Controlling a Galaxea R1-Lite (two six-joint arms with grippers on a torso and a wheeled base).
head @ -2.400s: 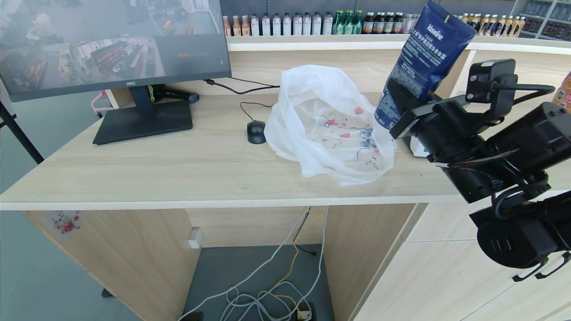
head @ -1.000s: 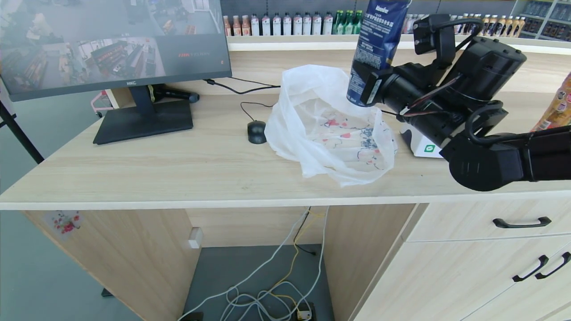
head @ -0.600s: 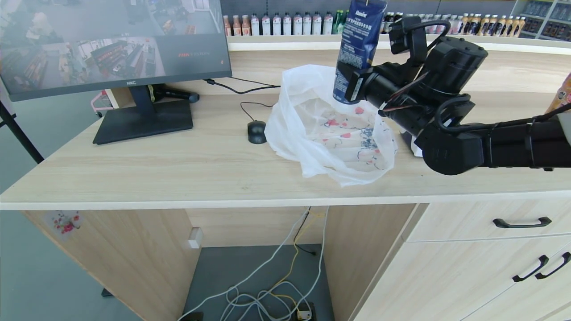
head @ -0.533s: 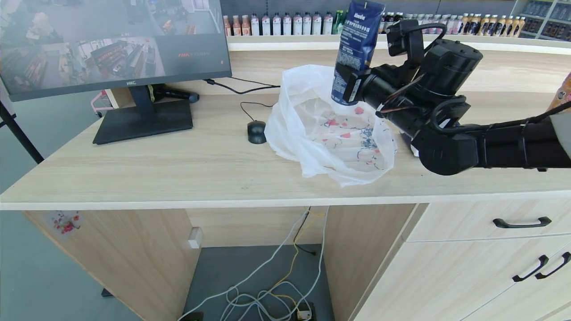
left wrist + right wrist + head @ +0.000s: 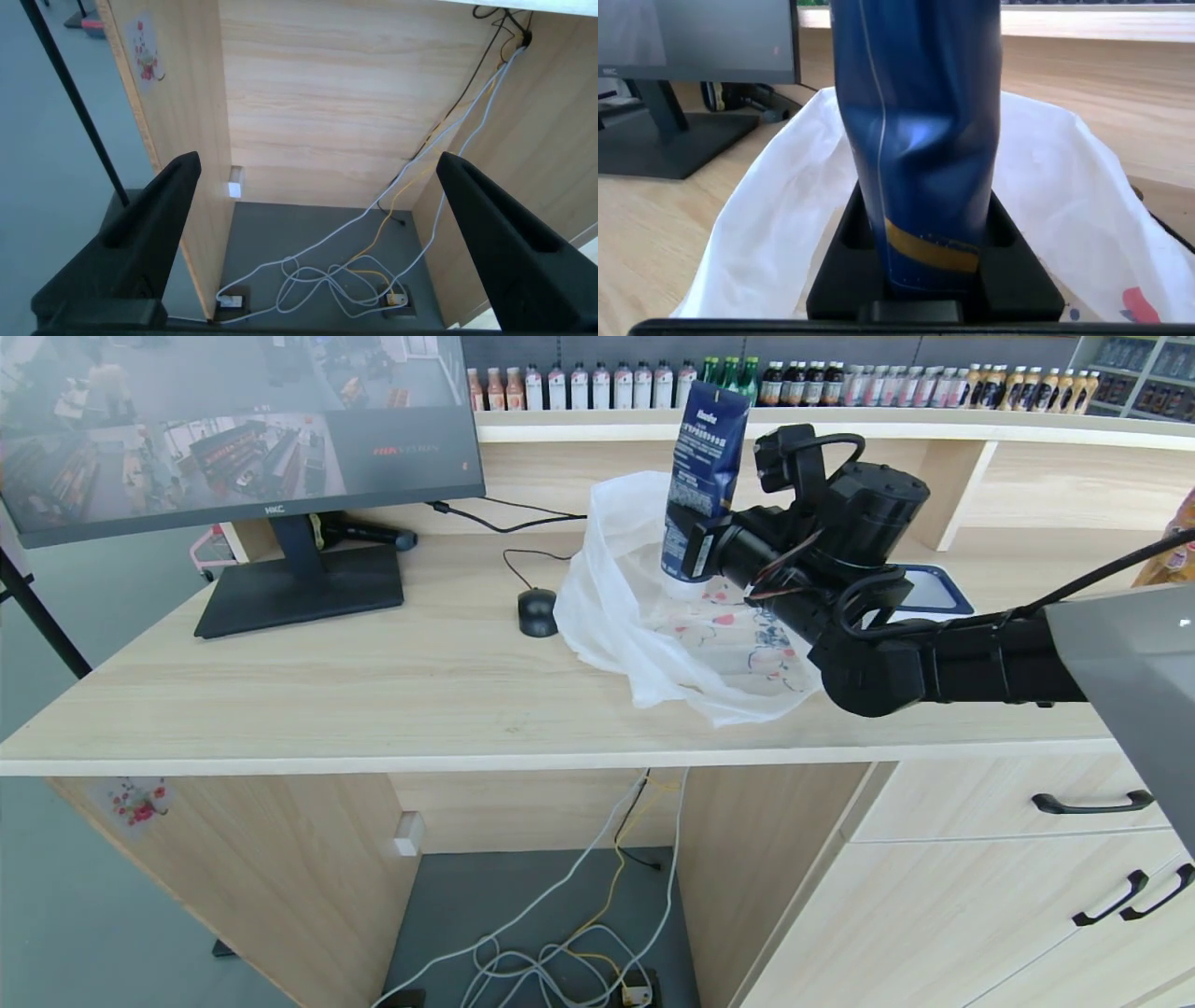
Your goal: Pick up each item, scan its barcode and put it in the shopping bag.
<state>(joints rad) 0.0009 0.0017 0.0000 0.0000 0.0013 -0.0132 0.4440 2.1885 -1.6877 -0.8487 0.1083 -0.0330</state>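
A dark blue pouch stands upright in my right gripper, which is shut on its lower end. The pouch hangs over the mouth of the white plastic shopping bag lying on the wooden counter. In the right wrist view the blue pouch rises between the black fingers, with the white bag spread beneath. My left gripper is open below the counter, with floor cables between its fingers.
A monitor on a black stand and a black mouse sit left of the bag. A blue-edged scanner pad lies behind my right arm. Bottles line the back shelf. Drawers sit below the counter's right side.
My right arm has swung left with the pouch, from beside the bag to above its opening, and lowered it a little. The scanner pad behind the arm is now uncovered.
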